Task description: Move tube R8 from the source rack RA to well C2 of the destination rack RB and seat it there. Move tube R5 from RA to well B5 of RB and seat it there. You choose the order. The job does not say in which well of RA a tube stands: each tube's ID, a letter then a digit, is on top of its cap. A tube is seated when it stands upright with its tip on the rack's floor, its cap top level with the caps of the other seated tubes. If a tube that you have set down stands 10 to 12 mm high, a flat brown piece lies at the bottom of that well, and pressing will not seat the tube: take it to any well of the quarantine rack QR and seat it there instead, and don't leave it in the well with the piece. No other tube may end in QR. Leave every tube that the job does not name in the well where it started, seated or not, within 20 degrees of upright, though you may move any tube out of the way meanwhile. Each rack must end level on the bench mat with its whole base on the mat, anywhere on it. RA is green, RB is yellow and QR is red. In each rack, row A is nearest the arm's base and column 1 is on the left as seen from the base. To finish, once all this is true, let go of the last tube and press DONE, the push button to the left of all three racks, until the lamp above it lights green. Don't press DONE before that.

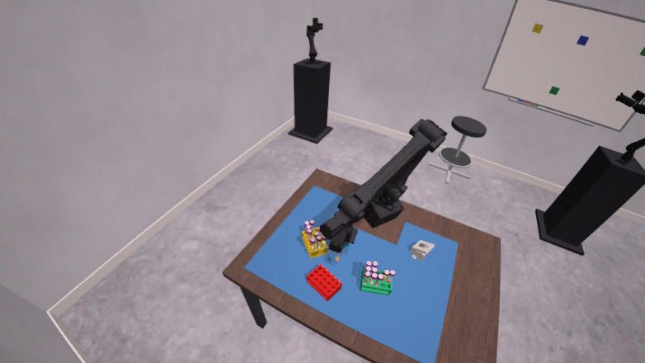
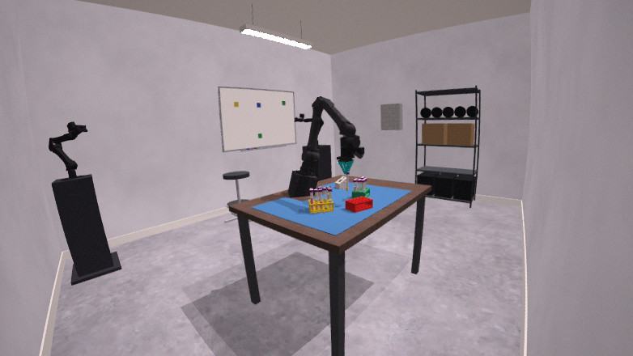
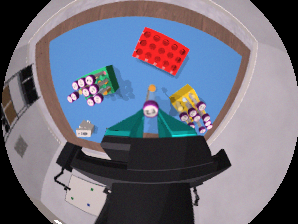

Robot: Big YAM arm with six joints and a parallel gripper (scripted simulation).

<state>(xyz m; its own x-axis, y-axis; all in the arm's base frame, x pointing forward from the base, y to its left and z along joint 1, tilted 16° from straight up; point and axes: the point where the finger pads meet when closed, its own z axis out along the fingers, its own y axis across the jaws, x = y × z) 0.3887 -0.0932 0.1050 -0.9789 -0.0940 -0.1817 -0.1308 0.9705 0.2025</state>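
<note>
My gripper is shut on a tube with a purple-and-white cap and holds it high above the blue mat, between the racks. The tube hangs down with an orange tip. Its cap label is too small to read. The teal fingers show in the wrist view and in the exterior view. The yellow rack RB stands just right of the gripper and holds several capped tubes. The green rack RA with several tubes stands to the left. The red rack QR has no tubes in it.
The white DONE button box sits on the mat near the arm's base. The arm's base stands at the table's far side. The mat's edge and the brown table rim lie just beyond the red rack.
</note>
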